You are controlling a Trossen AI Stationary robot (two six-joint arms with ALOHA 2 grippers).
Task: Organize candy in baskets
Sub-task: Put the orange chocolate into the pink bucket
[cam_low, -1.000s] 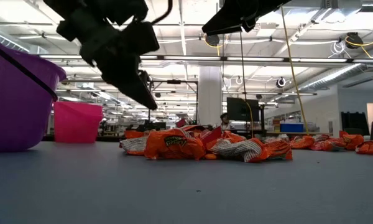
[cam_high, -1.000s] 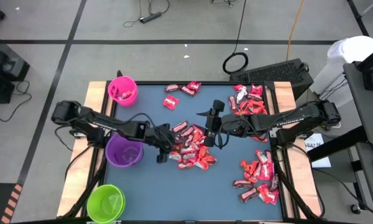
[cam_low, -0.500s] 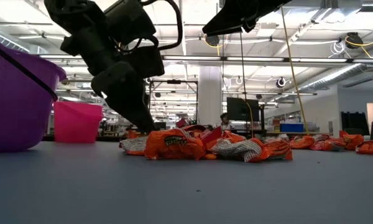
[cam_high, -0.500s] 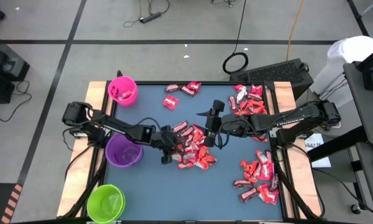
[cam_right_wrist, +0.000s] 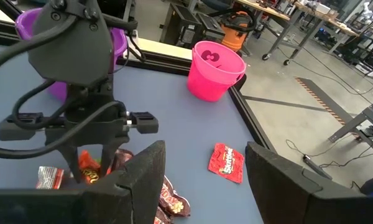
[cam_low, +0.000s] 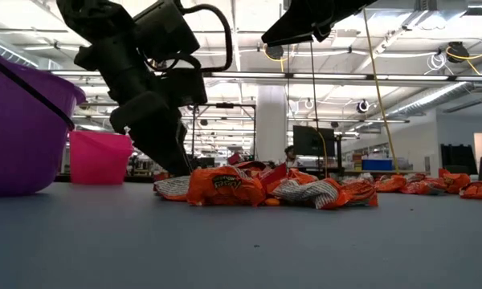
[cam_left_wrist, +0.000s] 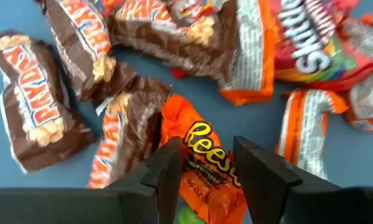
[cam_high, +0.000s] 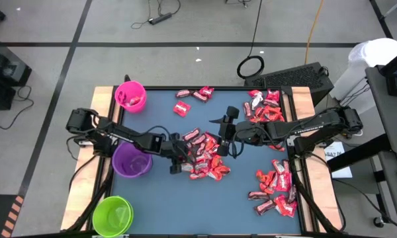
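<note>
Wrapped candy lies in a heap [cam_high: 205, 158] at mid-table, brown, red and orange pieces together. My left gripper [cam_high: 178, 160] slants steeply down at the heap's left edge. It is open, its fingers on either side of an orange candy piece [cam_left_wrist: 205, 165] that lies flat on the table. In the low view, the left gripper [cam_low: 177, 164] reaches down behind the heap. My right gripper [cam_high: 220, 134] hangs open, high over the heap, holding nothing. The purple basket [cam_high: 132, 160] stands just left of my left gripper, the pink basket [cam_high: 130, 96] at far left, the green basket [cam_high: 112, 215] at near left. My left gripper comes at the orange piece's near end [cam_left_wrist: 202, 186] from above, slanting down, one finger [cam_left_wrist: 168, 168] on each long side. Whether the fingers touch it, I cannot tell. The piece lies flat on the table among brown pieces.
More candy lies in loose groups at the far right [cam_high: 264, 106], near right [cam_high: 276, 192] and far middle [cam_high: 192, 98] of the blue table. A few red pieces sit inside the pink basket [cam_right_wrist: 214, 71]. Wooden rails border the table's left and right sides.
My left gripper has come down toward the heap's left edge and tipped steeper, so its fingertips now stand at the candy instead of well above it. The opening between its fingers looks the same. The candy has not moved.
</note>
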